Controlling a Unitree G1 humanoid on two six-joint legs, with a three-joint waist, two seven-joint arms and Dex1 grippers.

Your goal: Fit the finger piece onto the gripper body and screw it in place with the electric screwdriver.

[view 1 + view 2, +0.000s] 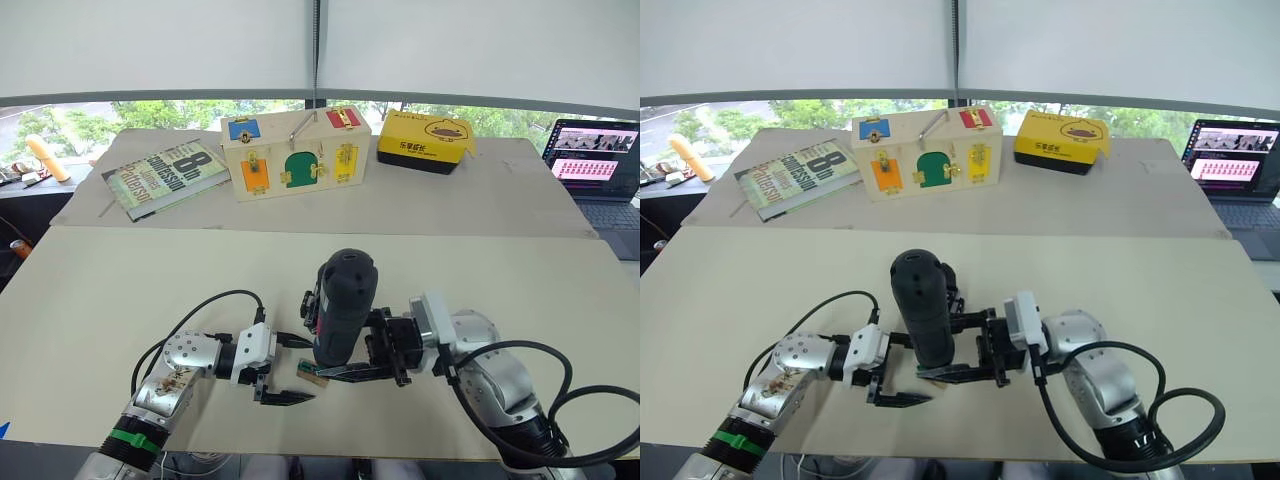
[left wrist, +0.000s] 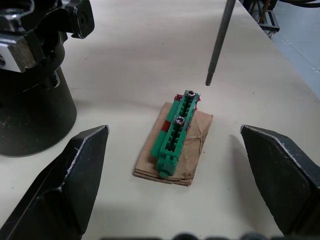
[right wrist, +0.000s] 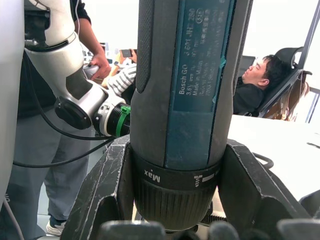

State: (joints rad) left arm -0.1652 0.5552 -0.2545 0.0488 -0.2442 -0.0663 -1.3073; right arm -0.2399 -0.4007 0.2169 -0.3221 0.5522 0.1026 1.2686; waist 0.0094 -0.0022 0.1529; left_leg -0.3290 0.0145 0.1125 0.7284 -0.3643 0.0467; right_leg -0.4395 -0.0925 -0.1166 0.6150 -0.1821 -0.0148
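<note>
Over table: right tool (image 1: 385,352) clamps electric screwdriver (image 1: 338,305); left tool (image 1: 283,370) wide open, empty.

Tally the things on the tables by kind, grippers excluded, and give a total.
Screwdriver: 1
Green block on cardboard: 1
Book: 1
Wooden latch box: 1
Yellow box: 1
Laptop: 1
Black gripper body: 1
Total: 7

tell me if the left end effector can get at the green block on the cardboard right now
Probably yes. The left end effector is open, one finger on each side of the green block, with bare table between. The screwdriver bit hangs beside the block's far end, not across the way.
</note>
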